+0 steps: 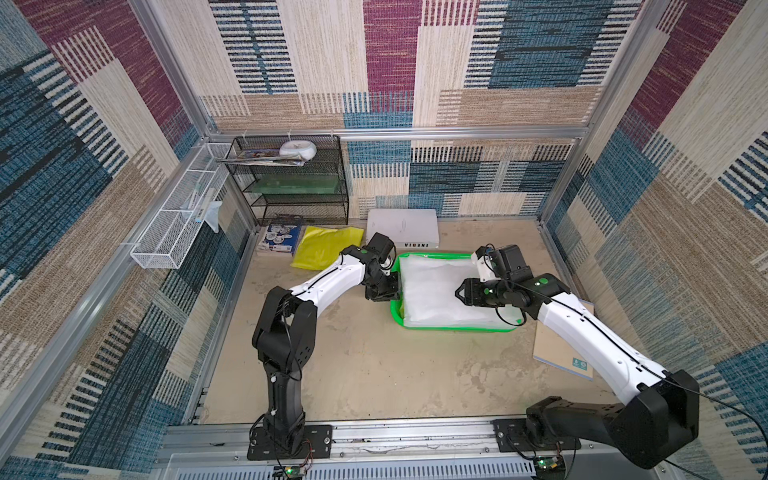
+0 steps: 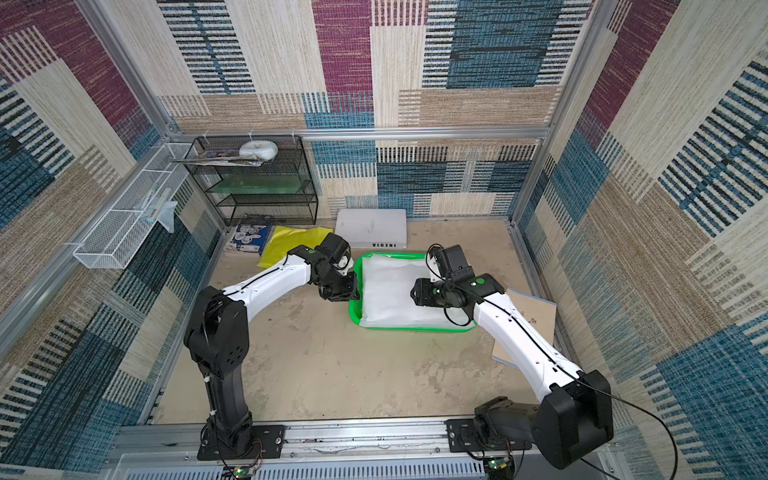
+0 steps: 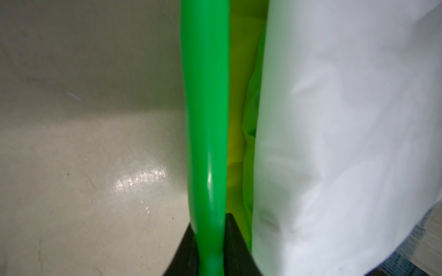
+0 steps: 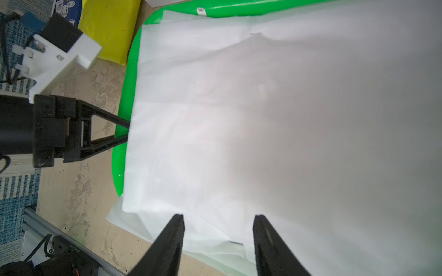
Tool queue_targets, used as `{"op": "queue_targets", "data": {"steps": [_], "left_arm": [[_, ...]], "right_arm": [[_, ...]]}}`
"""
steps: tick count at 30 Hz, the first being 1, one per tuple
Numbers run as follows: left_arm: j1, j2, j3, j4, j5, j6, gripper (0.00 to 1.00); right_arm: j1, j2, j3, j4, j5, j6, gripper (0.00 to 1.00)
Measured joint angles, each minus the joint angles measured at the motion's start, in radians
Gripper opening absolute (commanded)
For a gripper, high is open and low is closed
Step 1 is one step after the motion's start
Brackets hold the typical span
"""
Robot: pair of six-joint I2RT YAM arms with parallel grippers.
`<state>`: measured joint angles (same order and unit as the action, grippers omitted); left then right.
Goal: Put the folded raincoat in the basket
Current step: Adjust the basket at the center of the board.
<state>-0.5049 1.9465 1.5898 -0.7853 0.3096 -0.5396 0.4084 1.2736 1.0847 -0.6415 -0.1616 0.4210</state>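
Right end effector [image 4: 218, 216], jaws apart, above raincoat [image 4: 263, 119] in basket [image 4: 130, 78]; left end effector [image 3: 210, 222] straddles its rim, grip unclear; we judge settling underway, overhang needs tucking next.

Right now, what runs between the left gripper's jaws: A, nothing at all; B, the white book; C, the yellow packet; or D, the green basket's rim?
D: in the left wrist view the basket shows its green rim passing between the black jaws of the left gripper, beside the white raincoat.
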Motion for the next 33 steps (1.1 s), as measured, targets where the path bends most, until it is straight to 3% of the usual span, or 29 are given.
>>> {"op": "queue_targets", "data": {"steps": [3,4,7,10,13,22,33], "left_arm": [[0.027,-0.027,0.016,-0.027,-0.055,0.000,0.60],[0.051,-0.054,-0.006,-0.021,-0.066,-0.003,0.72],[0.166,-0.154,-0.138,0.039,-0.081,-0.060,0.75],[0.304,-0.190,-0.270,0.135,-0.063,-0.138,0.74],[0.377,-0.128,-0.295,0.213,-0.011,-0.194,0.71],[0.435,0.027,-0.220,0.399,0.029,-0.262,0.68],[0.487,0.193,-0.111,0.557,0.086,-0.301,0.53]], "right_arm": [[-0.002,-0.002,0.000,-0.001,0.000,0.000,0.54],[-0.003,-0.003,0.000,-0.002,0.000,-0.001,0.55],[-0.003,-0.005,0.000,-0.003,0.000,-0.001,0.55],[-0.004,-0.002,0.000,-0.002,-0.001,0.000,0.55],[-0.005,0.000,0.002,-0.002,-0.011,0.001,0.55],[-0.005,-0.006,-0.002,-0.003,-0.024,-0.013,0.55],[-0.005,-0.015,-0.014,-0.010,-0.031,-0.023,0.55]]}}
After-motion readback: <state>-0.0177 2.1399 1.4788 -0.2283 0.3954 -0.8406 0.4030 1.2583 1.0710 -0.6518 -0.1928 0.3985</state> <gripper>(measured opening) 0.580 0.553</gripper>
